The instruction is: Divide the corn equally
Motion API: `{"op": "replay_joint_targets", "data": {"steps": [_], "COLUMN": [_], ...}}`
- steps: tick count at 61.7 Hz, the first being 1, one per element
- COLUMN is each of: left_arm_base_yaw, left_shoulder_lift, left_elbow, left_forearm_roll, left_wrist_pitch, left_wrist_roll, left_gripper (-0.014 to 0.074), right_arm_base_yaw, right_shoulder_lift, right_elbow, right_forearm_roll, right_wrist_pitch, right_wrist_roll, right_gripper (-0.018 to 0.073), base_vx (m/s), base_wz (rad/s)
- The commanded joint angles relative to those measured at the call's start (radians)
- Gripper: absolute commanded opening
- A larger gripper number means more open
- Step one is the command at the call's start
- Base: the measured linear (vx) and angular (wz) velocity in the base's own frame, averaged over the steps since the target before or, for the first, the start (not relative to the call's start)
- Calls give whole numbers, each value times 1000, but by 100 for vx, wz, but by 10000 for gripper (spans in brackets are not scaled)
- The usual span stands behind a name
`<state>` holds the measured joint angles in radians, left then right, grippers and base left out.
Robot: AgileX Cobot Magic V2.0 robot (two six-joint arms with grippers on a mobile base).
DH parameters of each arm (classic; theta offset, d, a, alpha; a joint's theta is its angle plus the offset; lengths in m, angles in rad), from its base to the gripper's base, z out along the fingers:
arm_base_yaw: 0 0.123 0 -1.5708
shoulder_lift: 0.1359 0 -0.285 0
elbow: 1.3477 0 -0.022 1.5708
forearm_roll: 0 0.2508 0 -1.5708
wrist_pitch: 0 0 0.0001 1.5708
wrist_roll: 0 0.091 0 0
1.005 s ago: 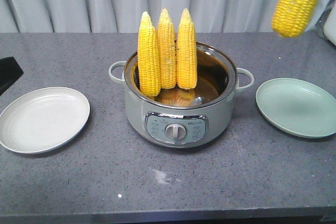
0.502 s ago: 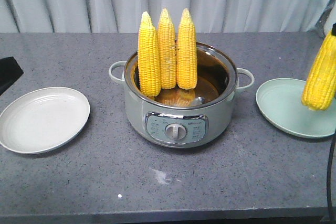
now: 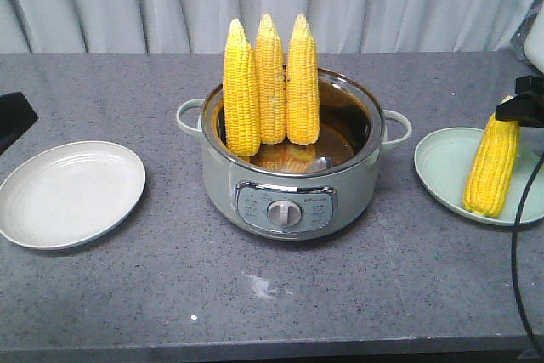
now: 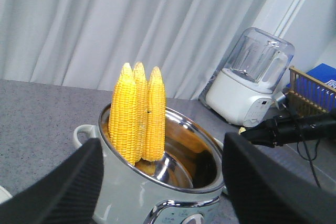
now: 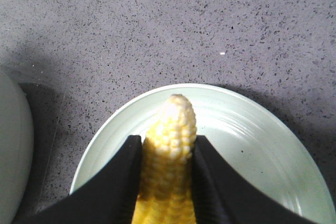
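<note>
One cob (image 3: 491, 167), clamped in the right gripper (image 5: 167, 142), rests on the green plate (image 3: 442, 163) at right; three cobs (image 3: 270, 82) stand in the centre pot (image 3: 289, 201); left gripper (image 4: 161, 140) gapes wide; white plate (image 3: 68, 197) at left unserved

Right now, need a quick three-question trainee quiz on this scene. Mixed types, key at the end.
1. How many corn cobs stand upright in the pot?
2. True or false: the right gripper is shut on a cob over the green plate.
3. Which has no corn in it or on it? A) pot B) green plate C) white plate

Key: 1) three; 2) true; 3) C
</note>
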<state>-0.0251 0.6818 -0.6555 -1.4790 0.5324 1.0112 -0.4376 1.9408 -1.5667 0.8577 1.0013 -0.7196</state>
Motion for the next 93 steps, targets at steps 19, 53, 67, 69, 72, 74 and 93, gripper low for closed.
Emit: {"op": "replay_joint_targets", "data": {"steps": [19,53,67,69,72,74,93], "left_arm_base_yaw": [1,1,0,0,-9,-17,-117], "left_shoulder_lift": [4,447,715,745,793,821,1124], "left_elbow": [-34,-472,-728,-760,-809,-845,-1151], "left_forearm_roll": [-47,9,7,6,6,6,7], "left_wrist_pitch": [4,155,276,284,284,277,242], "left_wrist_roll": [3,30,27,27,27,26,-20], "left_gripper": [475,475,496,504,517,526,545], "right_arm_base_yaw": [-1,-3,-3,-3,-3,-3,-3], "right_shoulder_lift": [-50,-242,-446,-471,-507,-526,-586], "right_elbow": [-27,-27,-27,-27,-27,-27,-27], "right_forearm_roll": [33,250,317,317,317,317,314], "right_wrist_pitch": [-3,289,288,284,275,270,280], "right_wrist_roll": [-11,-37,-67,-67,-66,-66,-52], "right_gripper": [587,561,561,561,561,561,561], "base_vx": [0,0,0,0,0,0,0], "base_wz": [0,0,0,0,0,0,0]}}
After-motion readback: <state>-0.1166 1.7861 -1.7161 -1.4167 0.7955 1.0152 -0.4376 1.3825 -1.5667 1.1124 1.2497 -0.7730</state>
